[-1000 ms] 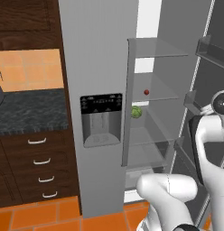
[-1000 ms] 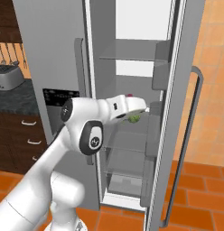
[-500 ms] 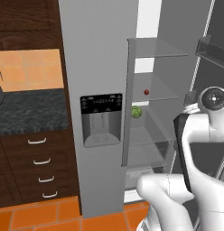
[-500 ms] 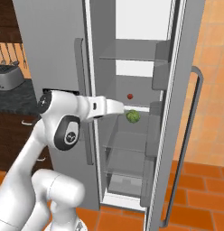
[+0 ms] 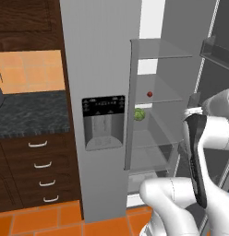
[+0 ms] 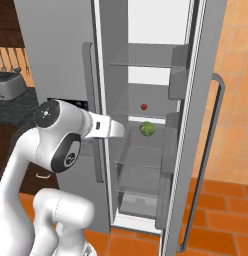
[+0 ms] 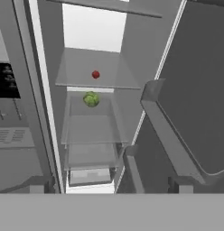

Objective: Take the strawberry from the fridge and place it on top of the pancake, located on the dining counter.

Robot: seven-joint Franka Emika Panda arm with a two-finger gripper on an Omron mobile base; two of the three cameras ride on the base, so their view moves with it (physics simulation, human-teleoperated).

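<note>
— Nearest to the base?
— Gripper [image 6: 124, 129], level with the middle shelves at the mouth of the open fridge [image 5: 102, 55]. Jaws spread wide, nothing between them, touching nothing.

— And beside it?
— On the left, the closed left door with its black-panelled water dispenser [image 5: 104, 122]. On the right, the right door [image 6: 196, 125] swung open, its long handle [image 6: 203, 165] facing the room and its bins facing inward.

— Inside the compartment?
— Glass shelves stacked one above another, with a white drawer [image 7: 90, 176] at the bottom. Near the back of one middle shelf, toward its left wall, a green leafy ball [image 7: 91, 99].

— Where is the strawberry?
— Strawberry [image 7: 95, 74] one shelf higher than the green ball and farther forward, resting on the glass about mid-width. Well apart from the gripper, small and red against the grey back wall.

— Anything to the left of the fridge?
— Dark wood drawers [image 5: 40, 166] under a black speckled worktop [image 5: 28, 117], and orange tiles on the wall behind. A toaster [image 6: 8, 86] on that worktop in the right base view. Orange floor tiles [image 6: 221, 210] below.
</note>
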